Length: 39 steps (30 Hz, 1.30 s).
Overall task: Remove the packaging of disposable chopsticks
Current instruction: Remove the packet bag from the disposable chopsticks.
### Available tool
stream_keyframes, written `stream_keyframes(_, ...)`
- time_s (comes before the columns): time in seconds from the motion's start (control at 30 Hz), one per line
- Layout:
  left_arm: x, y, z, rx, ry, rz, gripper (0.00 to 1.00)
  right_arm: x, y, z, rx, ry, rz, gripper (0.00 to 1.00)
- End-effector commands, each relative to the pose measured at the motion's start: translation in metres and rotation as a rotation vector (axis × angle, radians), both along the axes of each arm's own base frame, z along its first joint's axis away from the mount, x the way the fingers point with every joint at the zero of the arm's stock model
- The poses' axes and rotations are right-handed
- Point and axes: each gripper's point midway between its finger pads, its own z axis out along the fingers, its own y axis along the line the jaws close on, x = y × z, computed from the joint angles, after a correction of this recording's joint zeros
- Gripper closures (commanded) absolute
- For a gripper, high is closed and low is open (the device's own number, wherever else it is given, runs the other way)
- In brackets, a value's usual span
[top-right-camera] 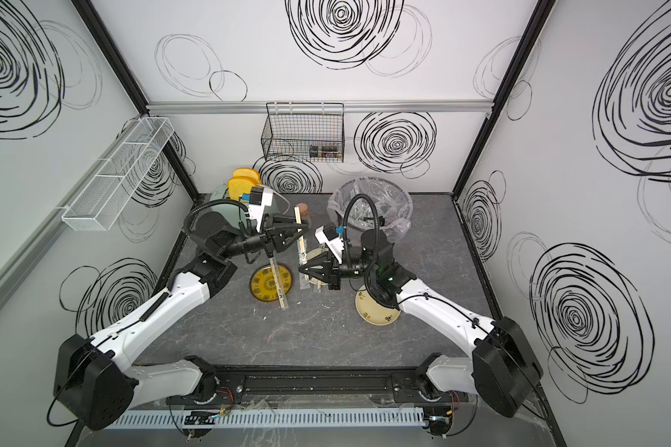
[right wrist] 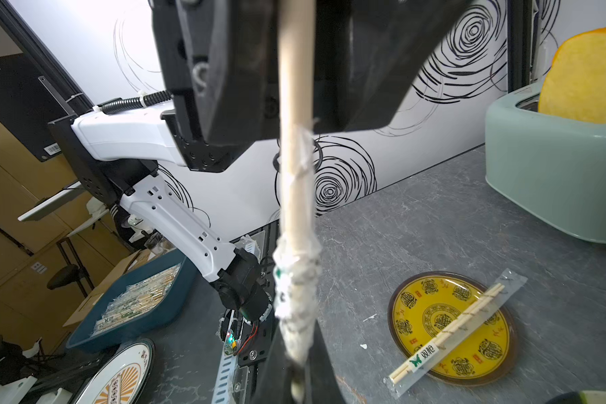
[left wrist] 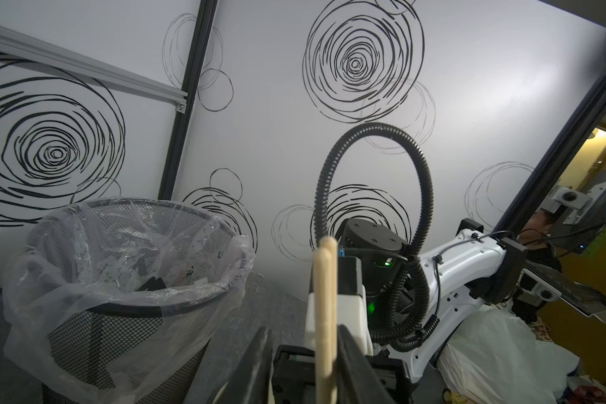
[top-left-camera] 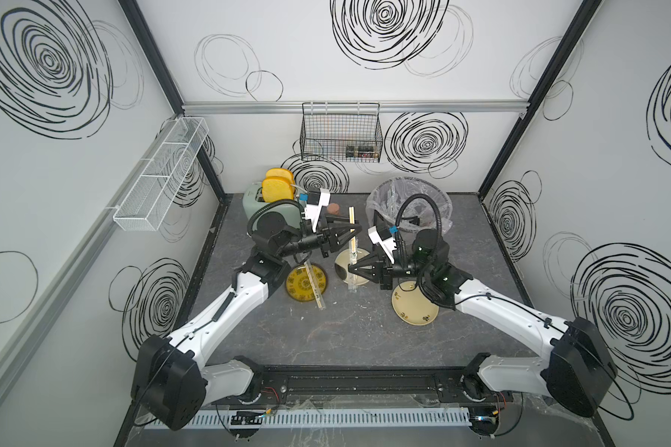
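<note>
A pair of disposable chopsticks [top-left-camera: 351, 220] [left wrist: 326, 297] hangs above the middle plate [top-left-camera: 361, 255]. Its bare far end passes between the jaws of my left gripper [top-left-camera: 353, 231] [left wrist: 305, 330]. One finger touches the wood and a gap shows on the other side. The clear packaging [right wrist: 296, 286] [top-left-camera: 352, 253] is bunched down over the pair's near end. My right gripper [top-left-camera: 350, 267] [right wrist: 300, 363] is shut on that crumpled sleeve. Another wrapped pair [top-left-camera: 314, 288] [right wrist: 459, 321] lies across the yellow plate [top-left-camera: 299, 288].
A mesh bin with a clear liner [top-left-camera: 409, 193] [left wrist: 119, 245] stands at the back right. A mint toaster [top-left-camera: 256, 201] with yellow bread is at the back left. A cream plate [top-left-camera: 411, 305] lies under my right arm. A black wire basket [top-left-camera: 341, 131] hangs on the back wall.
</note>
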Motion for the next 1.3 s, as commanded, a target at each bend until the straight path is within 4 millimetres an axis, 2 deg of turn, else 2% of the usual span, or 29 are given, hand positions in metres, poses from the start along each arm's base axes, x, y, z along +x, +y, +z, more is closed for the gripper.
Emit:
stream_keyframes(0.0,-0.001,0.003,0.016,-0.013,-0.061,-0.021,0.89,-0.006,-0.002,0.002,0.004,-0.029,0.011,1.00)
stream_keyframes(0.03,0.000,0.004,0.017,-0.015,-0.064,-0.019,0.98,-0.005,-0.001,0.001,-0.001,-0.027,0.008,1.00)
stream_keyframes(0.1,0.001,0.008,0.018,-0.019,-0.073,-0.019,1.00,-0.001,-0.001,-0.003,-0.014,-0.015,-0.010,0.96)
stream_keyframes(0.2,0.005,0.016,0.022,-0.038,-0.079,-0.005,1.00,0.001,0.000,-0.010,-0.033,0.009,-0.009,0.60)
stream_keyframes(0.23,0.005,0.019,0.024,-0.048,-0.081,-0.003,1.00,0.001,0.001,-0.012,-0.036,0.017,-0.003,0.56)
stream_keyframes(0.3,0.005,0.024,0.027,-0.075,-0.083,-0.005,1.00,0.000,0.002,-0.018,-0.043,0.040,0.007,0.54)
stream_keyframes(0.43,0.003,0.031,0.030,-0.117,-0.085,-0.014,1.00,-0.001,0.004,-0.028,-0.049,0.075,0.020,0.63)
stream_keyframes(0.77,-0.001,0.034,0.026,-0.126,-0.080,-0.030,1.00,0.007,0.009,-0.031,-0.049,0.098,0.000,0.62)
stream_keyframes(0.8,0.000,0.034,0.024,-0.120,-0.077,-0.026,1.00,0.008,0.009,-0.031,-0.047,0.098,0.000,0.64)
stream_keyframes(0.97,0.001,0.035,0.019,-0.112,-0.075,-0.014,1.00,0.011,0.011,-0.037,-0.064,0.111,-0.007,0.96)
stream_keyframes(1.0,0.002,0.035,0.019,-0.112,-0.076,-0.012,1.00,0.010,0.011,-0.040,-0.067,0.113,-0.008,1.00)
stream_keyframes(1.27,0.006,0.044,0.015,-0.108,-0.077,0.017,1.00,-0.003,0.000,-0.077,-0.140,0.170,-0.033,1.00)
